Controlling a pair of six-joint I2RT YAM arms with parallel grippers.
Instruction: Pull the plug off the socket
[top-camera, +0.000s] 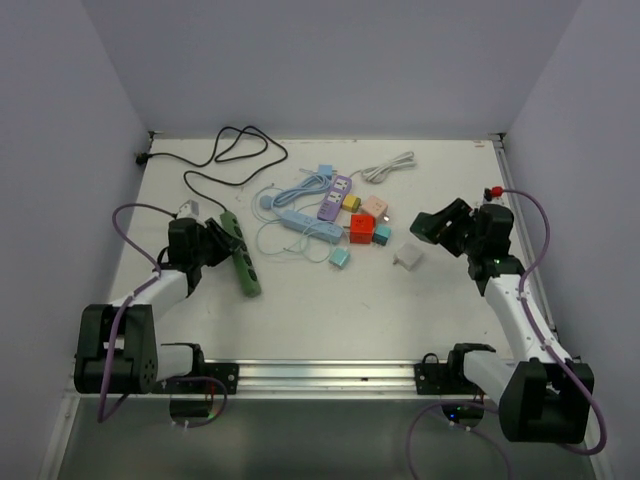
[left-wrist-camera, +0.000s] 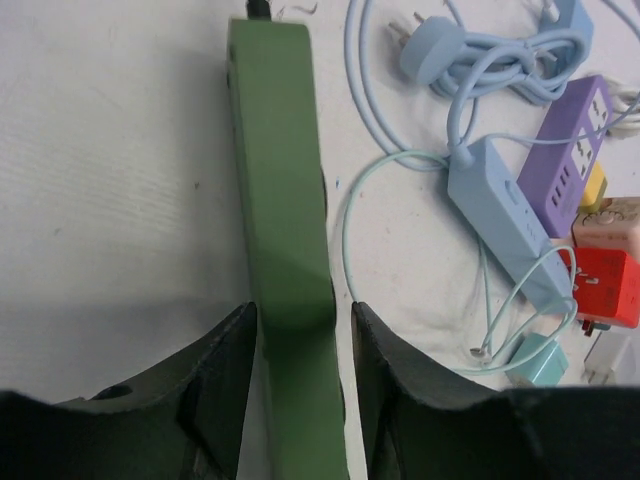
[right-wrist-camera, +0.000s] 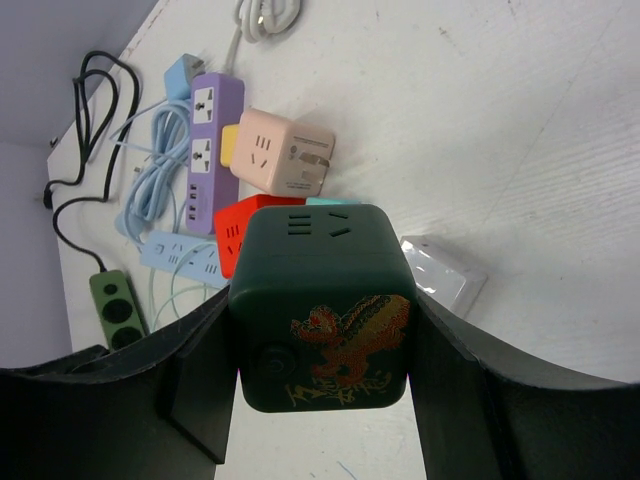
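Well, left gripper (left-wrist-camera: 303, 312): astride the green power strip (left-wrist-camera: 280, 190), a finger on each side (gripping or slack, I cannot tell).
Right gripper (right-wrist-camera: 322, 300): clenched on the dark green cube plug (right-wrist-camera: 320, 262), well right of that strip.

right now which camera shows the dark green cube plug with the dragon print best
Right wrist: the dark green cube plug is large in mid-frame, dragon print and socket slots clear. Top external shows a small dark block at the right gripper. Left wrist misses it.

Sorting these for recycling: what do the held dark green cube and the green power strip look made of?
The dark green cube looks like moulded plastic, satin, with a printed dragon motif; the green power strip, probably smooth plastic with soft sheen.
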